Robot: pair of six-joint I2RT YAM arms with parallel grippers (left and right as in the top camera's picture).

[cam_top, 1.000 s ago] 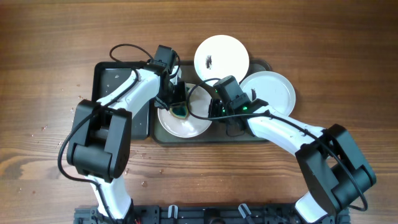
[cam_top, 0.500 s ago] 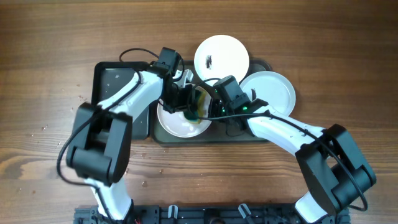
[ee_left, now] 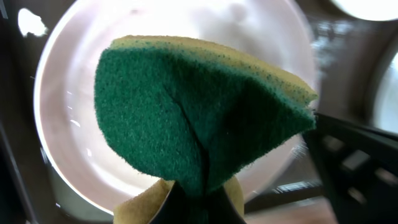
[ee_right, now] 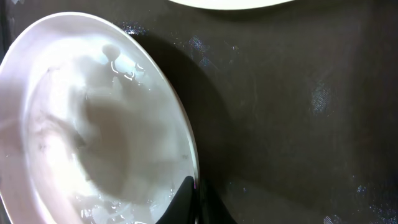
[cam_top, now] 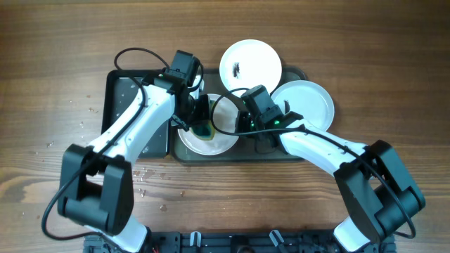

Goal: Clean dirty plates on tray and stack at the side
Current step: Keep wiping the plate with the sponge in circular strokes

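The wet plate (cam_top: 211, 144) sat at the left end of the tray (cam_top: 246, 156), roughly midway between the bench's side edges, its right rim pinched by the closed right gripper (ee_right: 194, 198). The left gripper (cam_top: 202, 118), clamped on a green-and-yellow sponge (ee_left: 199, 112), held it over that plate.

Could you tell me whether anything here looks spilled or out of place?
Yes: droplets speckle the table's left side, and the smudged plate overhangs the tray's far rim instead of lying inside.
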